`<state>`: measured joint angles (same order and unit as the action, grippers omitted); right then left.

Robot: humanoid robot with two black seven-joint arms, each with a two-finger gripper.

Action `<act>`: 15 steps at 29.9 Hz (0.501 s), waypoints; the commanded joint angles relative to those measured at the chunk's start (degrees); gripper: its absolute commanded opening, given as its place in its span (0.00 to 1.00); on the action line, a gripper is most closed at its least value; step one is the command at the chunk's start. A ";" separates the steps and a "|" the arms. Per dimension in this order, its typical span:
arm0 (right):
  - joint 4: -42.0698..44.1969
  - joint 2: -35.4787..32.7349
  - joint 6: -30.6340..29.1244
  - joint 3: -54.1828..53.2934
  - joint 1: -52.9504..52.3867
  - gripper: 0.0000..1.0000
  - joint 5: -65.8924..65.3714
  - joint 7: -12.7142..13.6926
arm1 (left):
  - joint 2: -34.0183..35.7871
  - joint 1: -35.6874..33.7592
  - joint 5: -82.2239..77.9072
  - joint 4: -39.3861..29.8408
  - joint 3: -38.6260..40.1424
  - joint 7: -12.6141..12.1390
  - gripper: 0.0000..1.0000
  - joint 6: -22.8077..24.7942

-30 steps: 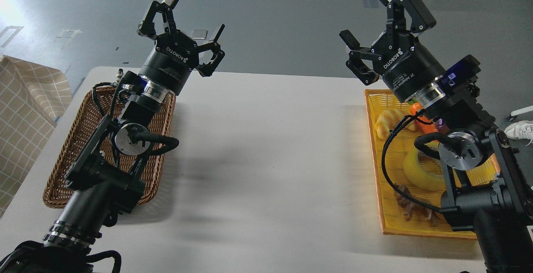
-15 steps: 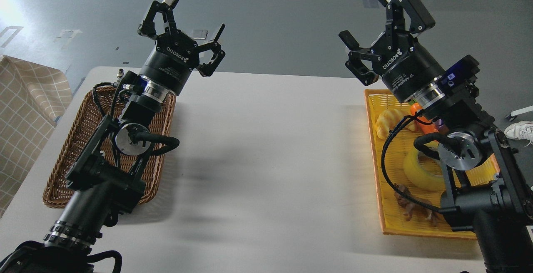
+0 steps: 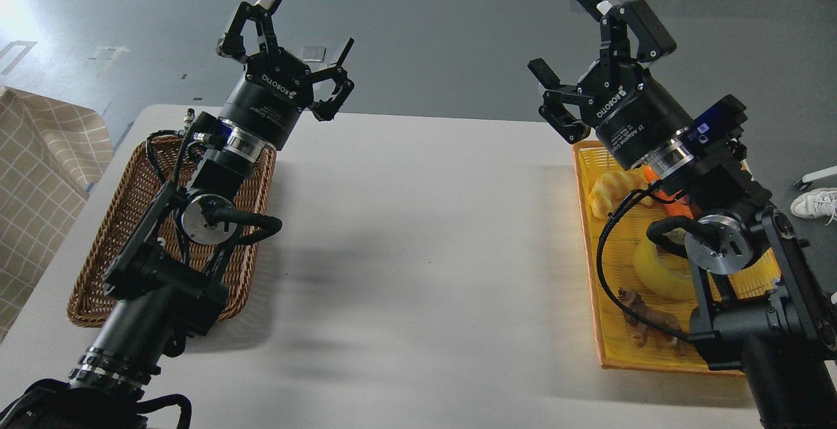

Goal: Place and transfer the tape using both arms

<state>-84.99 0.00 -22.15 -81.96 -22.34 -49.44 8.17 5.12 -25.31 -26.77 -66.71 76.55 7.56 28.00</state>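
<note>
The yellow tape roll (image 3: pixel 660 272) lies flat in the yellow tray (image 3: pixel 608 344) at the right, partly hidden behind my right arm's joint and cable. My right gripper (image 3: pixel 567 35) is open and empty, raised high above the tray's far end. My left gripper (image 3: pixel 314 16) is open and empty, raised above the far end of the brown wicker basket (image 3: pixel 124 220) at the left. Neither gripper touches the tape.
The tray also holds a yellow croissant toy (image 3: pixel 607 192), an orange carrot-like toy (image 3: pixel 673 197) and a small brown animal figure (image 3: pixel 644 321). A white table (image 3: pixel 418 252) spans between basket and tray. A checked cloth (image 3: pixel 39 174) hangs at far left.
My right arm has moved slightly down, uncovering a bit more of the brown figure. The left arm has not moved.
</note>
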 commanded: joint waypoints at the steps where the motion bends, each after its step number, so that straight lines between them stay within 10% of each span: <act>1: 0.00 0.00 0.00 0.05 0.02 1.00 0.04 0.00 | -0.02 0.00 -0.04 0.00 0.00 0.00 0.99 0.00; 15: -0.61 0.00 1.40 -0.04 0.10 1.00 0.04 0.00 | -0.10 0.09 -0.04 -0.26 0.00 0.00 0.99 0.00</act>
<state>-85.07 0.00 -20.81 -82.03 -22.27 -49.48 8.18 5.17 -25.25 -26.81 -66.90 76.55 7.56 28.00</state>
